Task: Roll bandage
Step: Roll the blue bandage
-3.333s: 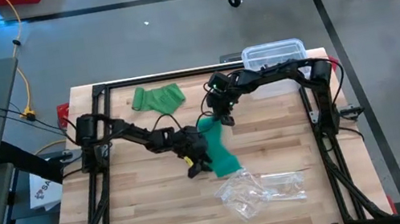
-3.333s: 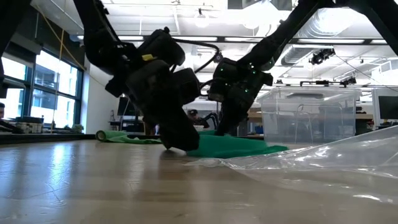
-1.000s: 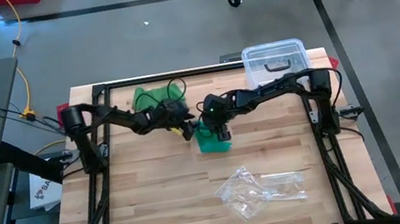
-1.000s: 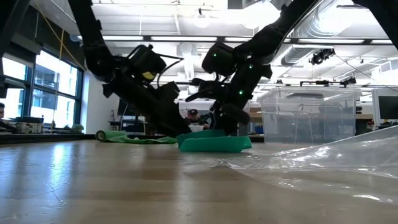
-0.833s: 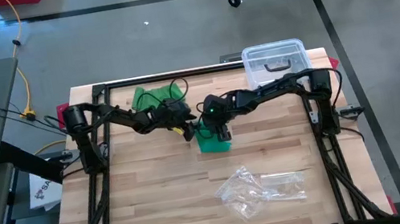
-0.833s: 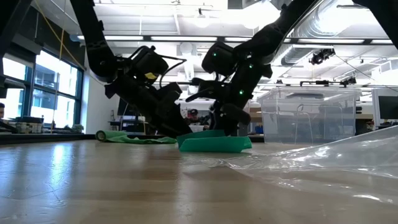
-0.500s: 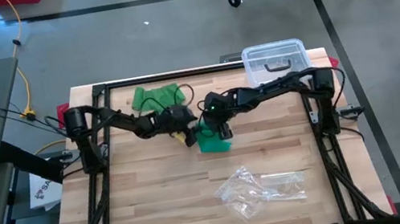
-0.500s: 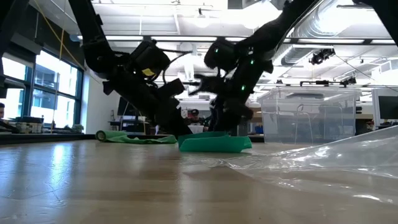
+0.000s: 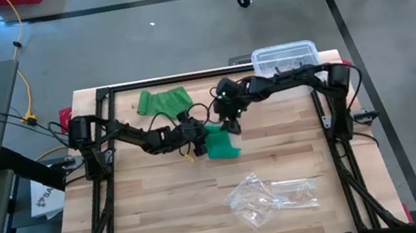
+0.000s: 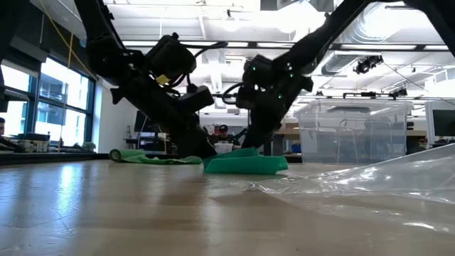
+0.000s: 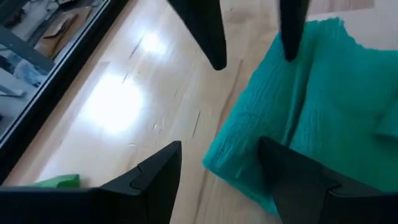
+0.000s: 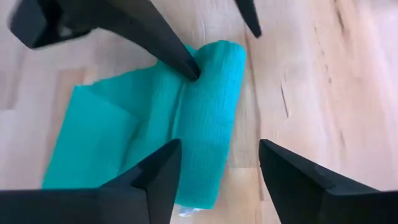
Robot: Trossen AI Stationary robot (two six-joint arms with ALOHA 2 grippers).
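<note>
- Left pincer (image 9: 193, 143) sits low at the left edge of the teal bandage (image 9: 222, 144), jaws apart, gripping nothing; left wrist view shows bare wood btwn its fingers (image 11: 158, 180), w/ the cloth's edge by one finger.
- Right pincer (image 9: 229, 123) hovers just behind the bandage, jaws apart & empty. A sec ago it was pressed down on the cloth; now it has spread its jaws, almost on the spot.
- Left pincer was nearer the plastic bag; it has since moved away to the bandage's left side.
- A few secs back the bandage lay as a long strip toward the plastic bag (image 9: 271, 197); now it's a short, thick bundle mid-desk (image 9: 149, 219). Judging by that, one fold or roll turn is done & both pincers look to be resetting for another; not a tight roll yet.
- Right wrist view shows what the high view can't: a rolled tube (image 12: 214, 118) along one edge, flat layers beside it, and the left arm's fingertip touching the seam.
- Low view shows the bundle (image 10: 245, 164) lying flat on the desk w/ a lip raised, both pincers angled down just above it — height the high view hides.
</note>
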